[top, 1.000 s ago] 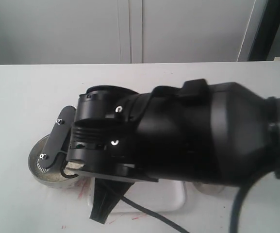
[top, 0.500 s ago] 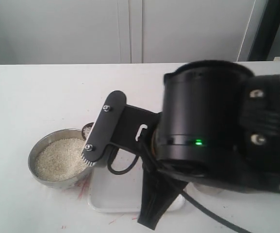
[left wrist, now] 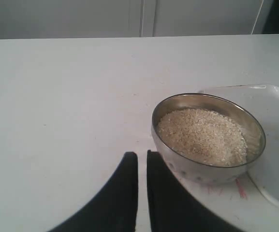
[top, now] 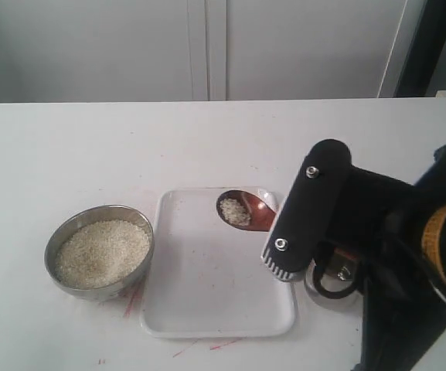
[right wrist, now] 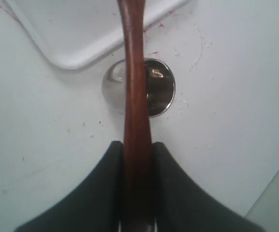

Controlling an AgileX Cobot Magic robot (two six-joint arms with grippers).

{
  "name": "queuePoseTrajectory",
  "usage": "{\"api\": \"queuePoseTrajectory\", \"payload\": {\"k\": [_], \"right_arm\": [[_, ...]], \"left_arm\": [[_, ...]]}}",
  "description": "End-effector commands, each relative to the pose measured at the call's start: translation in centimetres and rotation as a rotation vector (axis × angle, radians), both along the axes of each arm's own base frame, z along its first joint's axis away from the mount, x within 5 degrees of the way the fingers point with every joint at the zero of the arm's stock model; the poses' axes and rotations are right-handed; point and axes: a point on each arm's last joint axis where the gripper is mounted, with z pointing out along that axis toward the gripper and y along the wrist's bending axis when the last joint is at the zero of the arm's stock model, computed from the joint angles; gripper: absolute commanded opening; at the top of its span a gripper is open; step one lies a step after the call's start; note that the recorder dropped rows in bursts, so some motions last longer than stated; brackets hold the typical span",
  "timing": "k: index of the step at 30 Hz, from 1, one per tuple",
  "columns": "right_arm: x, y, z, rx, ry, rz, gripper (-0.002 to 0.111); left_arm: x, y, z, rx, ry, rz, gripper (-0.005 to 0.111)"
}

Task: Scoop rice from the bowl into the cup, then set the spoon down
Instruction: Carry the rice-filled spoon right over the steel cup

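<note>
The right hand [right wrist: 137,145] grasps the spoon [right wrist: 133,72] by its handle, which points left. Its rice [top: 234,212] hangs over the tray [top: 207,309], left of the cup [right wrist: 161,92] under the handle, so it should come back right. The left hand [left wrist: 141,159] is clenched, empty, near the bowl [left wrist: 197,171].

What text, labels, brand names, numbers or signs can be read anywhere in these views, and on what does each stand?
None can be read in any view.
The steel bowl, white tray, wooden spoon and steel cup carry no lettering.
The red marks on the table beside the bowl are smears, not characters.
</note>
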Motion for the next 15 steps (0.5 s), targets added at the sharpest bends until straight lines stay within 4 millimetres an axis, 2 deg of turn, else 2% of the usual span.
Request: {"api": "queuePoseTrajectory", "payload": {"k": [1,5,15], "right_arm": [[-0.6,-1.6,-0.3,-0.007,-0.003,-0.035,0.0],[-0.2,-3.1,-0.8,-0.015,0.002,-0.106,0.0],[0.9,-4.8,-2.5,-0.03,-0.004,-0.181,0.0]], "left_arm": [[0.0,0.0,0.3,-0.009,-0.009,0.002,0.014],[0.0,0.0,0.3,-0.009,-0.009,0.002,0.014],[0.0,0.0,0.3,-0.009,-0.009,0.002,0.014]]}}
